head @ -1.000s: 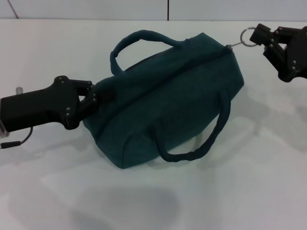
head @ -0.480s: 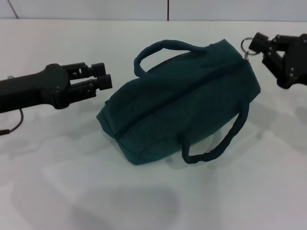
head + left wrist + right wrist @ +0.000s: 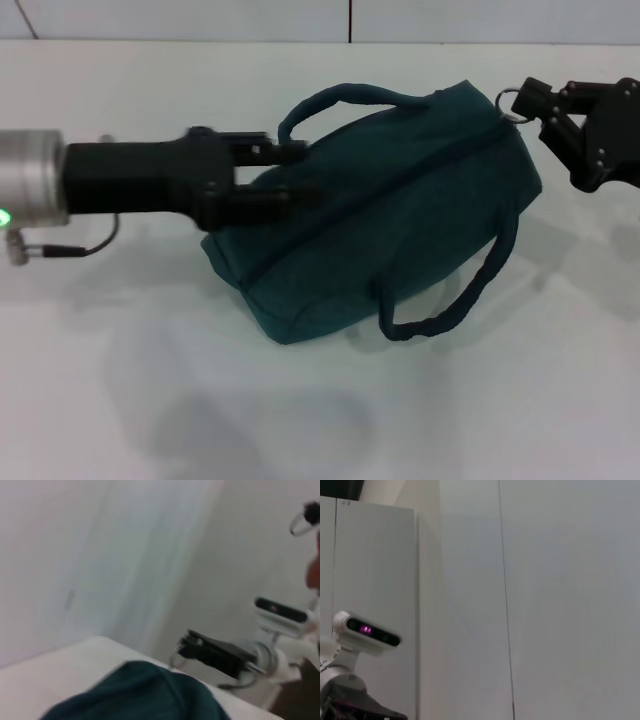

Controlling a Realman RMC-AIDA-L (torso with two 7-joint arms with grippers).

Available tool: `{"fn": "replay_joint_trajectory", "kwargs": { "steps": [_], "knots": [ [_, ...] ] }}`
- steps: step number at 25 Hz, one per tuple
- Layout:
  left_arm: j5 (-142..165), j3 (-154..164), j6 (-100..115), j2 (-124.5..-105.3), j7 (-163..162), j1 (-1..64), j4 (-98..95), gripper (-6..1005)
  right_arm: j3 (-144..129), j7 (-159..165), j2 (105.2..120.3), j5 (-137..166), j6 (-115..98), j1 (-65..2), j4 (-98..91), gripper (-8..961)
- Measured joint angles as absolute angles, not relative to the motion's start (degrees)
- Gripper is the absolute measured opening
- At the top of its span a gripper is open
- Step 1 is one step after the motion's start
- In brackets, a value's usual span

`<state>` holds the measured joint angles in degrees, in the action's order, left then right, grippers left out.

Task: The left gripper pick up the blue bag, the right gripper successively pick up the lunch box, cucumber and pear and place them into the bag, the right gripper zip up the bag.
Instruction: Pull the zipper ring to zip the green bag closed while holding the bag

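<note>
Head view shows us the bag [image 3: 400,215] standing upright on the white table [image 3: 320,420], zipper closed, one handle arched behind it and the other drooping in front. Our left gripper [image 3: 300,172] hangs over the bag's left end with its jaws parted and nothing between them. Our right gripper [image 3: 535,105] sits at the bag's far right corner, pinching the zipper ring [image 3: 512,100].

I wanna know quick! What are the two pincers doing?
Left pincer: open, over the blue bag.
Right pincer: shut on the zipper ring.
</note>
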<state>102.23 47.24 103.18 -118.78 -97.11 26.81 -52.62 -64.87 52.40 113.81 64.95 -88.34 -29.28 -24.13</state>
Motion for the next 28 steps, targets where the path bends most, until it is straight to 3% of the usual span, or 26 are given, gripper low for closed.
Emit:
{"fn": "replay_joint_trajectory", "kwargs": {
  "steps": [21,28],
  "knots": [
    [107.29,56.33,92.48,-119.42,-101.61,30.67,-55.83,613,-64.71,52.06,113.99,64.46,-88.33,-28.91,-23.9,16],
    [107.66,56.28,92.46,-119.41,-98.28,30.47,-55.92,406,-64.31,52.12,113.99,64.41,-88.33,-28.92,-23.9,16]
  ]
}}
